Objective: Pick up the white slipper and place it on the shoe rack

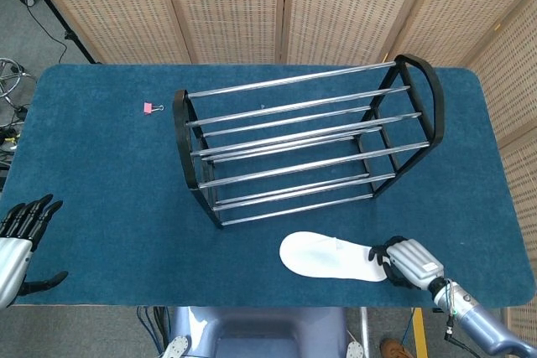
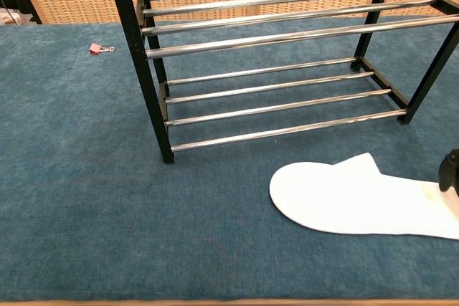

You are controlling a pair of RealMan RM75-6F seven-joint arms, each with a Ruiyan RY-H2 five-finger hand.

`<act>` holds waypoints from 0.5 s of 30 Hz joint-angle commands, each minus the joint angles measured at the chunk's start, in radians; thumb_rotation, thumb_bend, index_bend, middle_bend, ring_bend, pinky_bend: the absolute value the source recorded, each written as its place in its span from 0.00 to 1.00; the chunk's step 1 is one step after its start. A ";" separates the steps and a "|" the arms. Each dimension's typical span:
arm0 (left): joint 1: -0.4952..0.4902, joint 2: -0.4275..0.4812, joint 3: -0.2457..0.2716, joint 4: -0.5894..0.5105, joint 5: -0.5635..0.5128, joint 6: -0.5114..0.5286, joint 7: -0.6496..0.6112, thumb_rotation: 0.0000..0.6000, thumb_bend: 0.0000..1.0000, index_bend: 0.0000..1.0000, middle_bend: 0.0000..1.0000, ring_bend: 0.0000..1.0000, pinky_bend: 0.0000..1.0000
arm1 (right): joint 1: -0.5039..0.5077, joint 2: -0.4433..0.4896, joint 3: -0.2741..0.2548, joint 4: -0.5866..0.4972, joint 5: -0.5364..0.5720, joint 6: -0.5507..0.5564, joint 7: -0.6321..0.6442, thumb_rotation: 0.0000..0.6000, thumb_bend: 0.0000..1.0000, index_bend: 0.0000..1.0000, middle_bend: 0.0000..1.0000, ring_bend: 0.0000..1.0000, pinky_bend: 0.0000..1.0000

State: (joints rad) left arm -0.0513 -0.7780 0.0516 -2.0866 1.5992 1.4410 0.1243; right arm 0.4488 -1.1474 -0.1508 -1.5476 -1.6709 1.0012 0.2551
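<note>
Your right hand (image 1: pixel 405 262) sits at the near right of the table, its dark fingers curled over the heel end of the white slipper (image 1: pixel 331 257). From above they seem to touch or press on that end, but the chest view catches only a dark sliver of the hand at the frame's edge, so you cannot tell whether the heel is really pinched or merely covered. The slipper lies flat on the blue table cover (image 1: pixel 101 173), not lifted, just in front of the shoe rack (image 1: pixel 306 148) and apart from its lowest rail. Its long axis runs left to right, roughly along the rack's rails, with the toe pointing away from your right hand toward the table's middle and the heel under your fingers. So the slipper stretches leftward from that hand, and the rack stands beyond it, away from you. Your left hand (image 1: pixel 18 236) rests far off at the near left corner, fingers spread and holding nothing. The right hand is plainly the nearer one, and the lift would probably carry the slipper up and forward over the front rails.
</note>
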 commanded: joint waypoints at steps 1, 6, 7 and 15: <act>-0.001 0.000 0.000 0.001 0.000 -0.003 0.001 1.00 0.00 0.00 0.00 0.00 0.00 | -0.004 -0.008 0.038 0.015 0.035 0.027 -0.020 1.00 0.75 0.35 0.43 0.34 0.23; -0.002 0.000 0.000 -0.001 -0.001 -0.003 0.002 1.00 0.00 0.00 0.00 0.00 0.00 | 0.007 -0.023 0.059 0.046 0.090 -0.014 -0.034 1.00 0.75 0.35 0.42 0.33 0.23; -0.001 0.001 -0.001 -0.001 -0.002 -0.001 -0.001 1.00 0.00 0.00 0.00 0.00 0.00 | 0.006 -0.031 0.058 0.059 0.101 -0.026 -0.041 1.00 0.75 0.35 0.42 0.33 0.23; -0.003 0.001 0.000 -0.001 -0.003 -0.006 0.000 1.00 0.00 0.00 0.00 0.00 0.00 | 0.001 -0.048 0.025 0.077 0.087 -0.051 -0.041 1.00 0.75 0.35 0.42 0.32 0.23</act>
State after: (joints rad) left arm -0.0542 -0.7772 0.0513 -2.0869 1.5966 1.4350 0.1237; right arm 0.4505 -1.1940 -0.1193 -1.4708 -1.5775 0.9513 0.2181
